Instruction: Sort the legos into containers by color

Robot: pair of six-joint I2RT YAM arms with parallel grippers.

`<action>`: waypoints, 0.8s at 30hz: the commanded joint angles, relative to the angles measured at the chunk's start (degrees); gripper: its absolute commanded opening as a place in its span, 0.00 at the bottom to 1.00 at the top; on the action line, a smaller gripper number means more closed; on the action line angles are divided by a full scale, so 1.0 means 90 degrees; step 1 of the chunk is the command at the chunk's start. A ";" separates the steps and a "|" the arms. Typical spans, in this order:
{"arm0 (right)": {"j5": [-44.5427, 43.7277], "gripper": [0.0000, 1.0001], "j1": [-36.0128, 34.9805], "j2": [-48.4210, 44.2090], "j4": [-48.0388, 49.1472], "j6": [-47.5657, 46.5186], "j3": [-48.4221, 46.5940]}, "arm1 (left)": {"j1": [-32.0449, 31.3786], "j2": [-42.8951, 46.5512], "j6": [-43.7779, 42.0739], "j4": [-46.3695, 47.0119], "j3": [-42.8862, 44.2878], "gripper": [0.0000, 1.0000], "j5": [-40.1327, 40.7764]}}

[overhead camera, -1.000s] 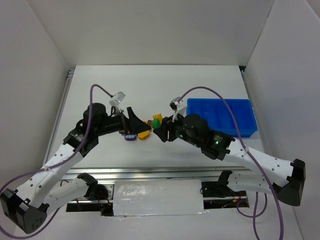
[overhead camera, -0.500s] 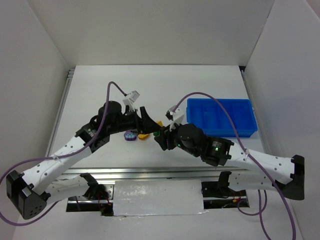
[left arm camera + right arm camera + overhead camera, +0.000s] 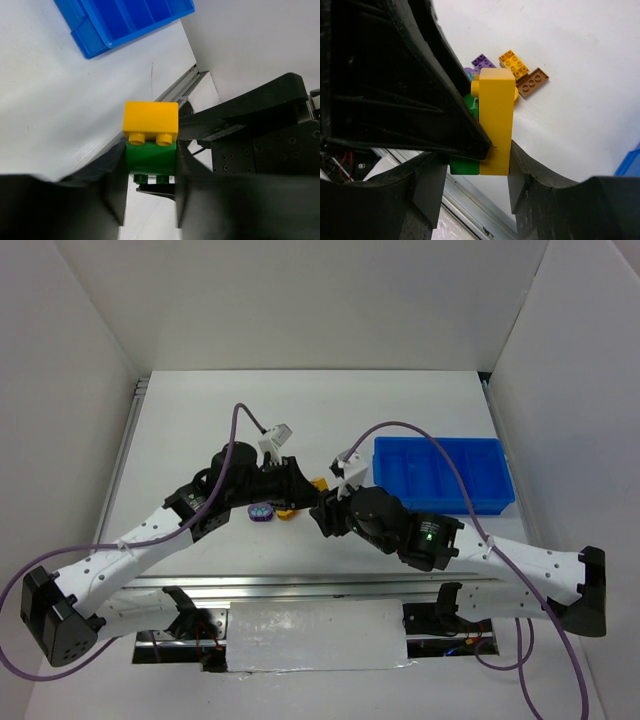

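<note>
Clamping the green brick (image 3: pixel 150 156) mid-frame, the left gripper (image 3: pixel 150 172) met the right gripper (image 3: pixel 472 182), which grasped the yellow-green stack (image 3: pixel 496 120), likely to split the colours.

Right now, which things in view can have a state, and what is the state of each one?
left gripper: shut on the green brick.
right gripper: shut on the yellow-green stack.
green brick: joined to the yellow brick.
blue tray: no brick visible inside.
purple brick: loose on the table.
orange brick: loose on the table.
brown brick: loose on the table.
</note>
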State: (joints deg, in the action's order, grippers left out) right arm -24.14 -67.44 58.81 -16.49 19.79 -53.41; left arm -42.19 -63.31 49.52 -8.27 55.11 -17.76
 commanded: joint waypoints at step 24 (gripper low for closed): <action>0.3219 1.00 0.0462 -0.2648 0.0222 0.0096 0.0066 | -0.0087 0.1623 -0.2260 0.1581 -0.0224 0.00 -0.3250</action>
State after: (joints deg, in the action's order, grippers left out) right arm -0.43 -63.44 33.76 -14.48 20.62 -49.65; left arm -42.70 -51.05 31.59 -3.44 54.46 -37.34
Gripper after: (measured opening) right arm 0.994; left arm 0.475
